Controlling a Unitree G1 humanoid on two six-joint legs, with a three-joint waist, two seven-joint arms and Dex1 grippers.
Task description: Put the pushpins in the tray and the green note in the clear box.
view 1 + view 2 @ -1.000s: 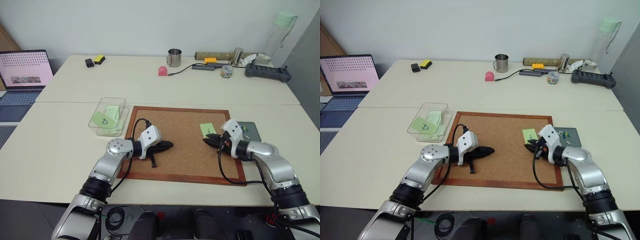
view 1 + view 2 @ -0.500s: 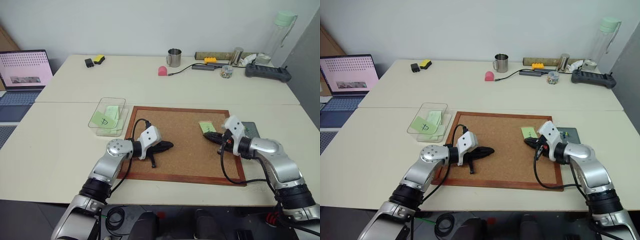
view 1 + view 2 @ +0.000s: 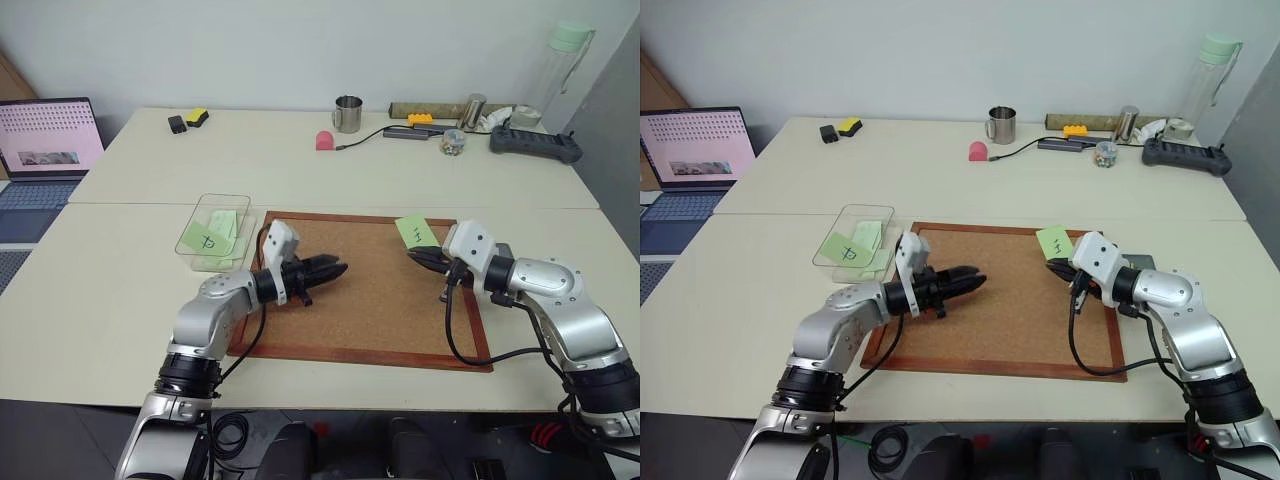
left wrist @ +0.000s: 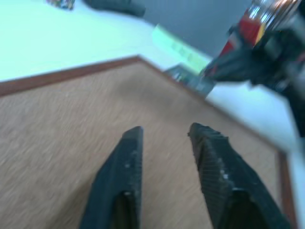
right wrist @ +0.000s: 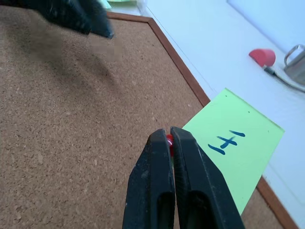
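The right gripper (image 5: 170, 135) has its two black fingers squeezed shut on a tiny red pushpin (image 5: 169, 140), and the pale green paper note (image 3: 416, 231) with a dark pen mark hangs on that pin, lifted off the big wood-framed cork board (image 3: 380, 330). The left gripper (image 3: 338, 268) floats above the middle of the board with its fingers a little way apart and nothing between them.

The note could slide off the pin and drop back on the board, because only the thin pin goes through it. The pin could also slip from such a small pinch.

The small flat dark grey tray (image 3: 1143, 261) sits just behind the right gripper. The shallow see-through plastic box (image 3: 200, 236) sits left of the board, with another green slip inside.

The right wrist view shows the red pin head; the head views are too far to show it.
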